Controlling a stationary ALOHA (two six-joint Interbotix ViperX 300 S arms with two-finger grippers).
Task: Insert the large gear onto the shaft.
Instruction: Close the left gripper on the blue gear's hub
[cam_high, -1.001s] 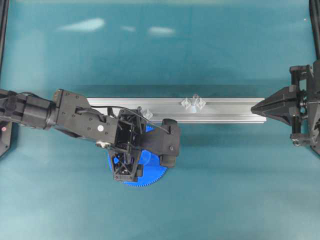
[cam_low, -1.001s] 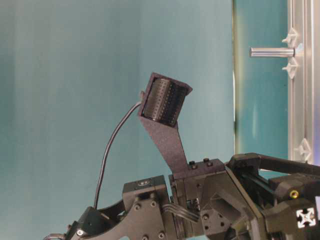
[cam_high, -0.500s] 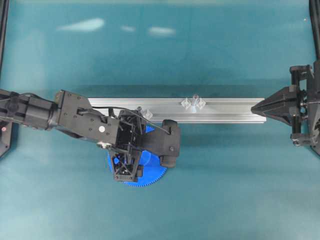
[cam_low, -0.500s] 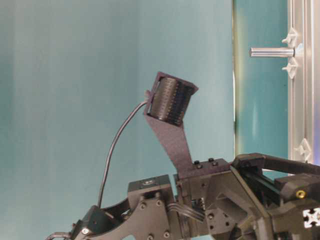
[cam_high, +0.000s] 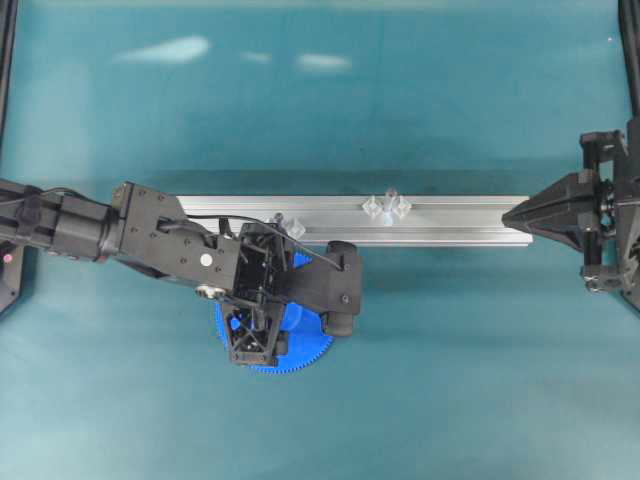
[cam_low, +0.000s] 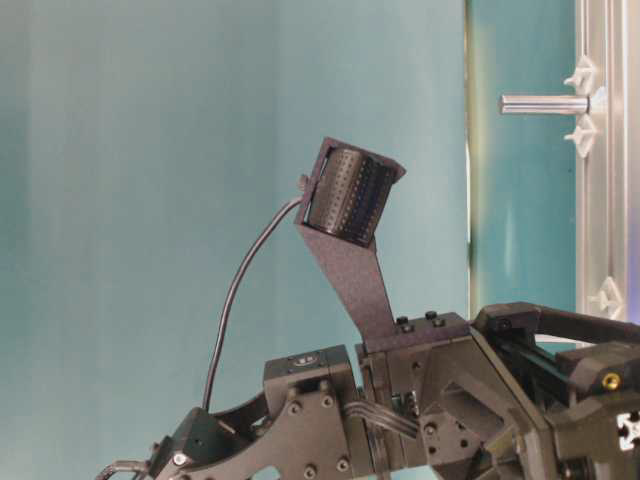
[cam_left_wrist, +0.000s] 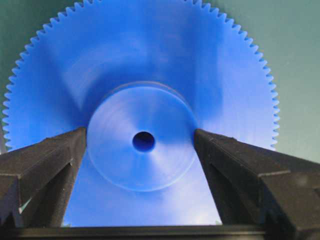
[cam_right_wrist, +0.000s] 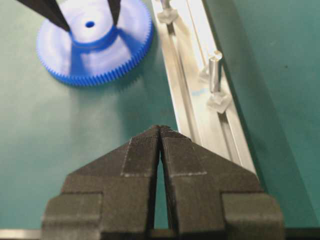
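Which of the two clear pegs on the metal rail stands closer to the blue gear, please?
The shorter peg near the rail's left end, just above the gear. The taller peg with two lugs sits mid-rail, farther right.

large gear (cam_left_wrist: 145, 100): blue, flat on mat | shaft (cam_right_wrist: 215, 65): upright on rail

The large gear (cam_left_wrist: 145, 105) is seen from close up, and most of the picture is filled by it. It is bright blue, and small teeth are seen all round its edge. A raised round hub is seen in its middle, with a small dark hole at the centre. The left gripper (cam_left_wrist: 142, 145) is held wide open. One black finger (cam_left_wrist: 47, 165) is placed on each side of the hub. A green surface (cam_left_wrist: 295, 60) is seen behind the gear.
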